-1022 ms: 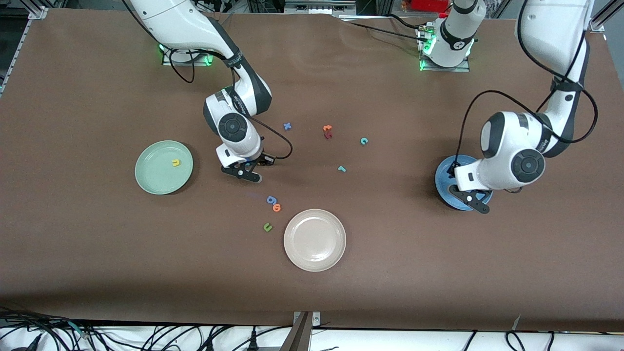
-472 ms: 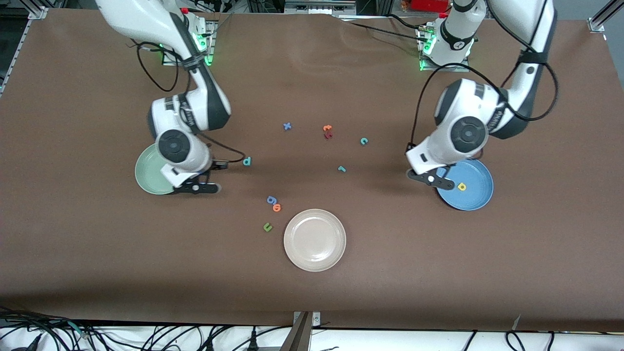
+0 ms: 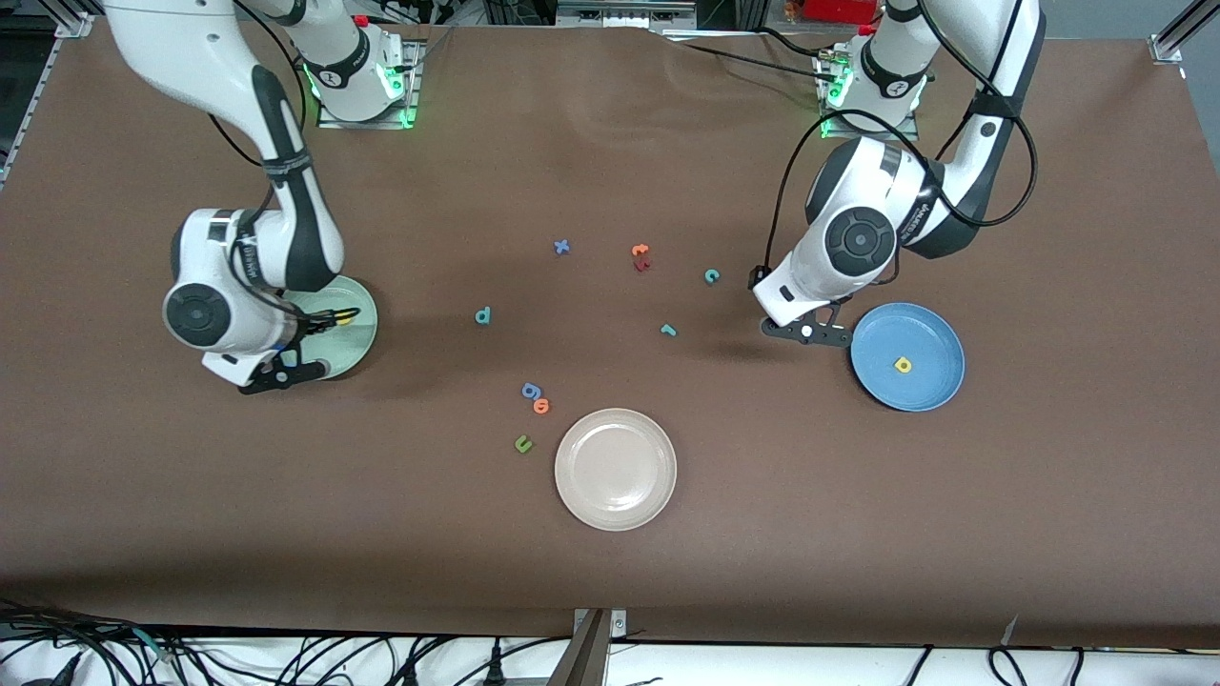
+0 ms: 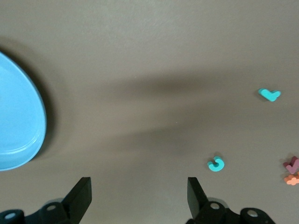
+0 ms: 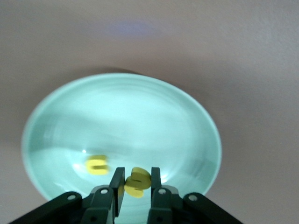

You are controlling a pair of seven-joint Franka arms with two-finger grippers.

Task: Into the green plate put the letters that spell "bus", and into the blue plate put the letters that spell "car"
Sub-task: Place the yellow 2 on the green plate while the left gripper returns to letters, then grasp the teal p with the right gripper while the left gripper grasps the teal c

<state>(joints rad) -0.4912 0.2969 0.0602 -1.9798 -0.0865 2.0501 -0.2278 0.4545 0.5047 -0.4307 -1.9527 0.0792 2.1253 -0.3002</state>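
Stock on my table as I read it. Right gripper [image 5: 133, 183]: over the green plate [image 3: 355, 348], fingers pinched on a yellow s [image 5: 137, 182]. In that plate already, a yellow u [image 5: 97, 165], lying flat beside the held letter. Left gripper [image 4: 139, 193]: spread wide and holding nothing, over bare table just beside the blue plate [image 3: 929, 329], on the side toward the table's middle. In the blue plate, a yellow a [image 3: 903, 364], lying flat. Loose on the table: a teal c [image 3: 711, 276] and a teal r [image 3: 668, 330], both between the left gripper and the table's middle, the r nearer to the front camera than the c; a teal d [image 3: 482, 315], well apart from the green plate, toward the middle. Also I count a blue x [image 3: 561, 247]; an orange letter [image 3: 640, 251] touching a dark red letter [image 3: 641, 264]; a blue g [image 3: 530, 390] beside a small orange letter [image 3: 541, 406]; a green u [image 3: 522, 443]; and a beige plate [image 3: 616, 469] with nothing in it, nearest to the front camera.
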